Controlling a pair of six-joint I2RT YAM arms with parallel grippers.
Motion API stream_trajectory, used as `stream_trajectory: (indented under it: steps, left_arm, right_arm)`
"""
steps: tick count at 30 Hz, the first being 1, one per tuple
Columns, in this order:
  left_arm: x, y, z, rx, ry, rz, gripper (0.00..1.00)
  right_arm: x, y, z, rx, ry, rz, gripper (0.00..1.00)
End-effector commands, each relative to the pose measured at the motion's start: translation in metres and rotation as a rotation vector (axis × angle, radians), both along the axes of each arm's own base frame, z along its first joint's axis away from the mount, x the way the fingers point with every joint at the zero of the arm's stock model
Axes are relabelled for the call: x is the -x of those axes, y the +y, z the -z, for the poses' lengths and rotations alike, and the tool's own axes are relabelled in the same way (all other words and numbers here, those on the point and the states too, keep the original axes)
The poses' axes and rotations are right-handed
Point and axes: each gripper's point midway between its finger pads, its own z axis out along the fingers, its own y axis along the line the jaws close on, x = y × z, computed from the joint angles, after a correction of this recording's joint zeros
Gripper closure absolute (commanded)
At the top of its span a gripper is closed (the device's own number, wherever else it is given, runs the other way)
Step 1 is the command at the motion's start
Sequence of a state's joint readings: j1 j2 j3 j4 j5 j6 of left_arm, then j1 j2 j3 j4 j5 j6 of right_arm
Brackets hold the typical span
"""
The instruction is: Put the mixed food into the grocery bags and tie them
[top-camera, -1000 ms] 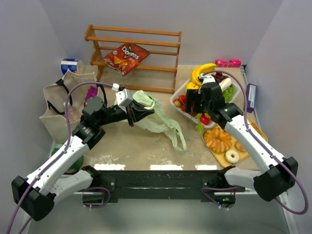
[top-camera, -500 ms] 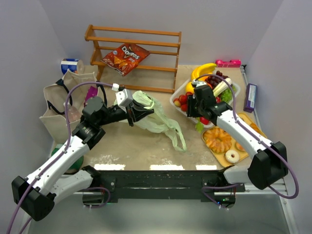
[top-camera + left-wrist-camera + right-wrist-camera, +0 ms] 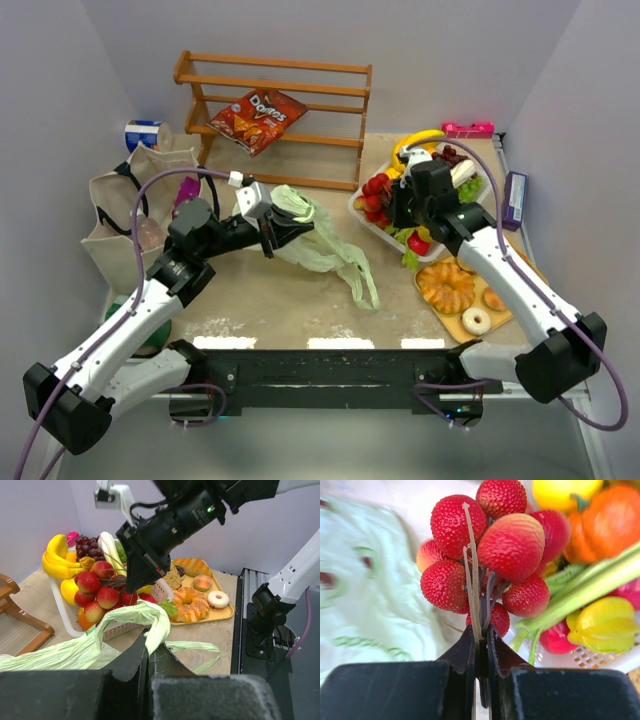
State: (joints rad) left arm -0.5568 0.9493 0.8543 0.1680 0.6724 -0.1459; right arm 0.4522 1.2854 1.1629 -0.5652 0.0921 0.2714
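Observation:
My left gripper (image 3: 150,650) is shut on a loop handle of the pale green plastic bag (image 3: 322,246), holding it up while the rest trails across the table. My right gripper (image 3: 482,632) is shut on the thin stems of a bunch of red strawberries (image 3: 512,545), which lies at the left end of the white basket (image 3: 362,214). In the left wrist view the strawberry bunch (image 3: 97,592) lies just beyond the green bag's handle (image 3: 150,617). The beige tote (image 3: 115,215) with black handles stands at the far left.
The basket holds a banana (image 3: 420,138), grapes and other toy produce. An orange tray (image 3: 455,318) with doughnuts lies front right. A red chip packet (image 3: 258,115) rests on the wooden rack (image 3: 275,68) at the back. A purple box (image 3: 516,198) lies by the right wall.
My right gripper has closed on the strawberry stems at the basket's left end. The left arm still holds the green bag in the same spot.

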Motion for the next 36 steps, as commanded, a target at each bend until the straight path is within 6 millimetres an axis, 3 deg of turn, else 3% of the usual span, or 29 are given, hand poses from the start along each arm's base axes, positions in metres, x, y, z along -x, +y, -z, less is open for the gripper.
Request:
stream_trajectory:
  steps: [1, 5, 8, 13, 19, 22, 30, 36]
  left_arm:
    - [0.0, 0.005, -0.014, 0.021, -0.066, -0.024, 1.0]
    - [-0.006, 0.013, -0.02, 0.043, -0.065, -0.06, 1.0]
    - [-0.013, 0.019, -0.028, 0.078, -0.051, -0.095, 1.0]
    - [-0.02, 0.025, -0.033, 0.108, -0.043, -0.116, 1.0]
    - [-0.018, 0.022, -0.03, 0.101, -0.039, -0.093, 1.0]
    - [-0.017, 0.021, -0.029, 0.096, -0.042, -0.082, 1.0]
    - [-0.001, 0.017, -0.027, 0.077, -0.072, 0.005, 1.0]
    - [0.003, 0.018, -0.028, 0.058, -0.097, 0.017, 1.0]
  right_arm:
    - [0.005, 0.021, -0.098, -0.147, -0.234, -0.138, 1.0]
    - [0.035, 0.045, -0.139, -0.297, -0.305, -0.298, 1.0]
    - [0.062, 0.062, -0.15, -0.391, -0.297, -0.441, 1.0]
    - [0.107, 0.087, -0.143, -0.516, -0.217, -0.666, 1.0]
    - [0.141, 0.116, -0.123, -0.521, -0.158, -0.797, 1.0]
    - [0.138, 0.129, -0.115, -0.511, -0.145, -0.787, 1.0]
    - [0.088, 0.126, -0.094, -0.437, -0.116, -0.53, 1.0]
    - [0.079, 0.121, -0.105, -0.437, -0.139, -0.502, 1.0]
